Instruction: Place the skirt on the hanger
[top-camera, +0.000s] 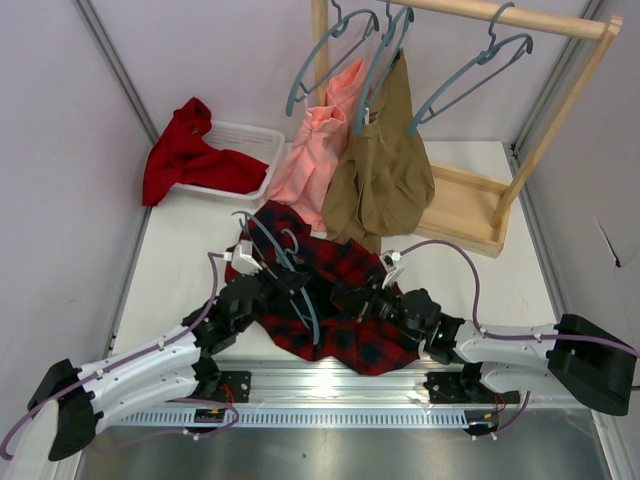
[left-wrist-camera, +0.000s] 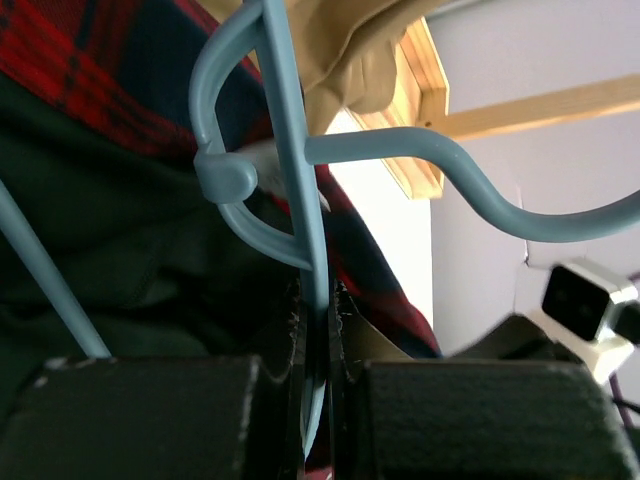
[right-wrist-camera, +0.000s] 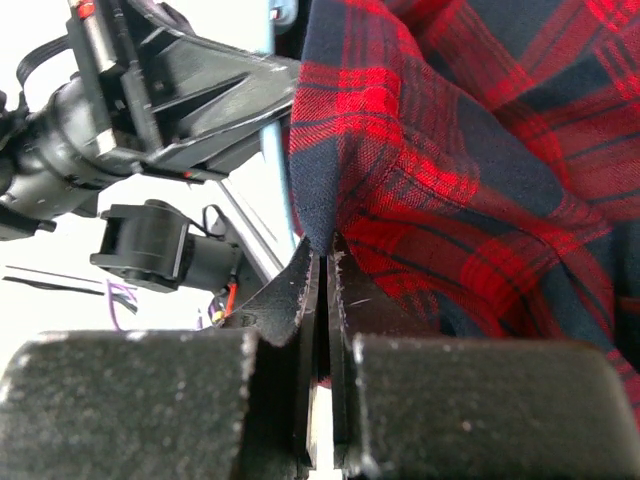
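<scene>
**Risks, judged from the present layout**
- The hanger (top-camera: 283, 262) is thin, smooth plastic and only one narrow bar of it is gripped. A sideways drag from the cloth could twist it between the pads or pull it free.
- The right gripper (right-wrist-camera: 320, 262) has only a thin fold at the edge of the skirt (right-wrist-camera: 450, 150). The fabric is soft and bunched, so tension could draw the fold out. The pinch may also take in only the plaid layer and not the dark lining (left-wrist-camera: 120, 250), in which case the waist would not open for the hanger's shoulder.
- The hanger's hook or shoulder tip could snag in the crumpled folds.
- Both wrists sit close together over the garment, so an inward swing by either one risks contact.
- The tan garment (top-camera: 385, 170) hangs just past the skirt's far edge, and a lift could brush it.

**Hands**
- Left gripper (left-wrist-camera: 318, 335): the jaws are all but closed, clamped on a straight bar of the hanger (left-wrist-camera: 300, 190). The hook curves away to the right in the wrist view.
- Right gripper: the jaws are pressed together with the plaid edge pinched between them.

**Position**
- The skirt (top-camera: 340, 320) lies crumpled on the table (top-camera: 480, 290), near and central, between the two arms and in front of the wooden rack (top-camera: 470, 215).
- The hanger sits over the skirt's left part. Whether any part of it is already inside the waist cannot be told.
</scene>
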